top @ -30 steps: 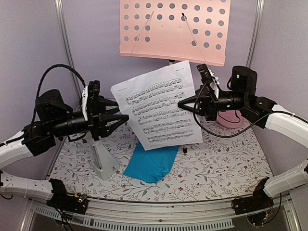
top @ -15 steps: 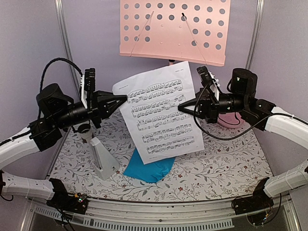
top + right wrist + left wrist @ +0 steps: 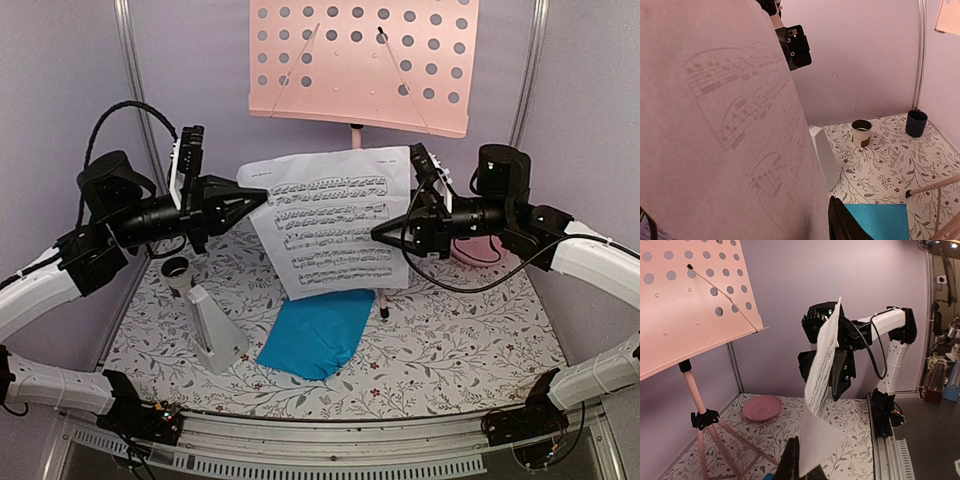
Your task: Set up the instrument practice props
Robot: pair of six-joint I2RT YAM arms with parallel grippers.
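The left gripper (image 3: 262, 198) is clenched on the white sheet (image 3: 330, 225) of music, pinching its edge at 9 o'clock. In the left wrist view its fingers (image 3: 790, 466) nip the upper left edge of the paper. The right gripper (image 3: 378, 230) has its tip at the sheet's 3 o'clock edge. The paper hides one finger, so I cannot tell if these jaws pinch it or have let go.

The sheet hangs in the air between the two arms. It is under the tray of the pink music stand (image 3: 360, 60), which is at 12 o'clock. The paper stands in front of the stand's pole and hides most of it. The bright blue sheet (image 3: 315, 340) lies flat on the flowery table (image 3: 450, 350) at 6 o'clock. The white metronome (image 3: 215, 330) stands at 8 o'clock, well apart from the paper. A small cup (image 3: 178, 272) sits just behind it, under the left arm. The pink plate (image 3: 475, 248) is at 3 o'clock, mostly hidden by the right arm.

The left wrist view shows the sheet from its edge, bent and floppy, and the whole plate past the stand's legs. The right wrist view is filled by the back of the sheet, with notes showing through. Past it, a dark blue cup (image 3: 916, 122) stands by the wall.
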